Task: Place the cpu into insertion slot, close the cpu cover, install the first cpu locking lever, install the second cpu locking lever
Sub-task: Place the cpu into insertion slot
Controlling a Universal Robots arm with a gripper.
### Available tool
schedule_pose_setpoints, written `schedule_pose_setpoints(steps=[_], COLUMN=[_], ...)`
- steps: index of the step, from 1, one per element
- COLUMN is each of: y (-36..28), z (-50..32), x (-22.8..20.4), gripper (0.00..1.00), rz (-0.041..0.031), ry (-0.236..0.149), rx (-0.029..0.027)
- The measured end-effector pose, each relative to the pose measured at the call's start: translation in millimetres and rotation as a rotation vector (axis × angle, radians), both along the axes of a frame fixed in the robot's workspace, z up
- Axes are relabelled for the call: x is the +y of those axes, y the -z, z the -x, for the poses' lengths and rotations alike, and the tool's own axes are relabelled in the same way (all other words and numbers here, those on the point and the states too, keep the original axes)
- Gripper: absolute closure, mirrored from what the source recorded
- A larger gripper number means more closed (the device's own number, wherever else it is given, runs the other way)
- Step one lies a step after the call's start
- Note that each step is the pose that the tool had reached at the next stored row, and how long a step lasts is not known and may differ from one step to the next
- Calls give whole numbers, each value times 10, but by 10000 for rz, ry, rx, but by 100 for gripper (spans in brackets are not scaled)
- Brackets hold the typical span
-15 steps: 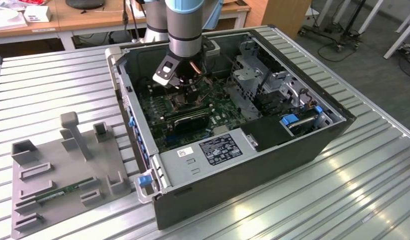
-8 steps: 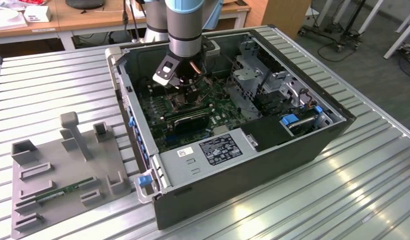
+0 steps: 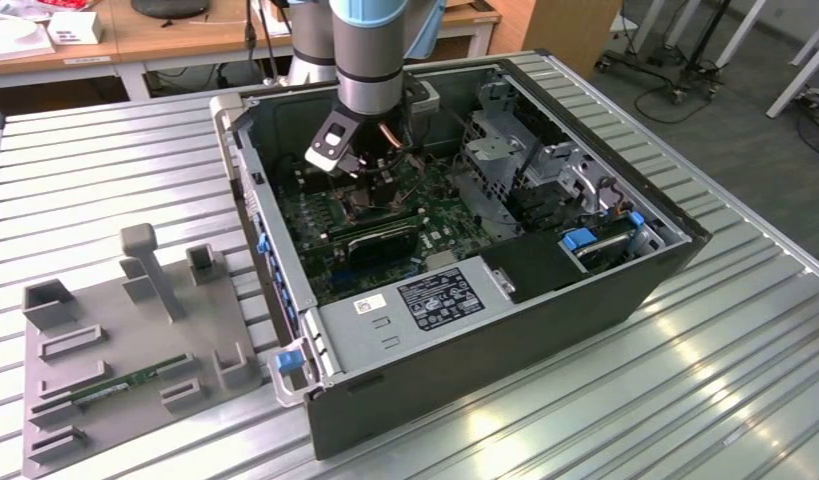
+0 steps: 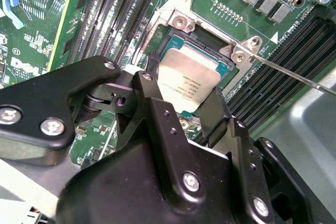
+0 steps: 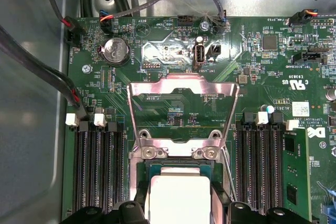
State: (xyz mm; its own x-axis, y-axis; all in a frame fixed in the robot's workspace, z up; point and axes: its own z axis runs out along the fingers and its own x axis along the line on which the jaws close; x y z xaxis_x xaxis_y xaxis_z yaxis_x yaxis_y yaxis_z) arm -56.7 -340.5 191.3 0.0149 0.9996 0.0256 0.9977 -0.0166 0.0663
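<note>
The hand (image 4: 186, 97) pinches the cpu (image 4: 190, 74) between its fingers, just over the socket (image 4: 203, 38). The cpu cover (image 5: 181, 86) stands open beyond. I'd keep it level, corners matched, no pressing.

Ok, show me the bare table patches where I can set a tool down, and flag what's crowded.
Free: the ribbed table on the exterior view's right of the computer case, and the stretch between the grey fixture and the table's far edge. Crowded: inside the case, where the end effector grips the cpu.
</note>
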Motion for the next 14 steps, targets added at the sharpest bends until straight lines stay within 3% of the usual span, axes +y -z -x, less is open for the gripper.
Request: schedule_pose_setpoints(steps=[14], y=[7], z=[2], x=[0], gripper=[46], rz=[-2], ry=[-1], rx=[-1])
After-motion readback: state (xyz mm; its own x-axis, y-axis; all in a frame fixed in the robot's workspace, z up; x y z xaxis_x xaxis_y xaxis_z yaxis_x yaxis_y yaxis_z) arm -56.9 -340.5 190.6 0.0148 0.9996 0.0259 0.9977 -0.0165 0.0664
